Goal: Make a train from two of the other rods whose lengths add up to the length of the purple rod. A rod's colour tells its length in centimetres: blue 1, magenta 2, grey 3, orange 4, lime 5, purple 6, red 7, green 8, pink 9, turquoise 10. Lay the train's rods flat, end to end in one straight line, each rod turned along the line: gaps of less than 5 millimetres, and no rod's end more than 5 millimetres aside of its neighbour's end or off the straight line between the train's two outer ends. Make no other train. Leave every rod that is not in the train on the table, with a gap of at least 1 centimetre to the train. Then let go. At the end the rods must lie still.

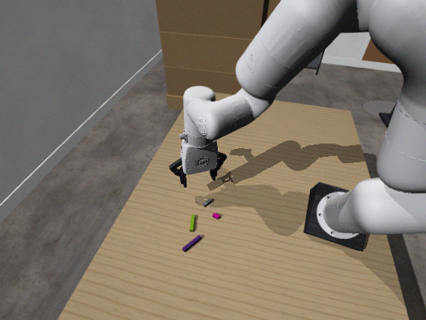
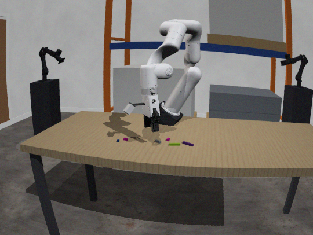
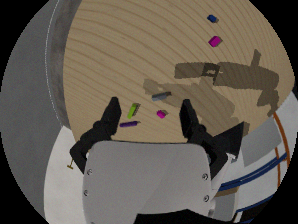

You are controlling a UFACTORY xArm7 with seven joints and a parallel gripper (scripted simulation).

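Observation:
My gripper (image 1: 198, 180) is open and empty, and hangs above the wooden table. It also shows in the exterior view (image 2: 152, 125) and in the wrist view (image 3: 148, 111). A short grey rod (image 1: 207, 202) lies flat just in front of it, at the edge of the arm's shadow. A magenta rod (image 1: 216, 215), a lime rod (image 1: 192, 222) and the purple rod (image 1: 192, 243) lie further forward, each apart from the others. A second magenta rod (image 2: 125, 139) and a small blue rod (image 2: 117, 140) lie apart to the side; both also show in the wrist view, the magenta rod (image 3: 214, 40) and the blue rod (image 3: 212, 18).
The arm's black base plate (image 1: 335, 214) is bolted to the table at the right. Stacked cardboard boxes (image 1: 205, 47) stand beyond the table's far end. Two black pedestals (image 2: 46, 101) with small arms flank the table.

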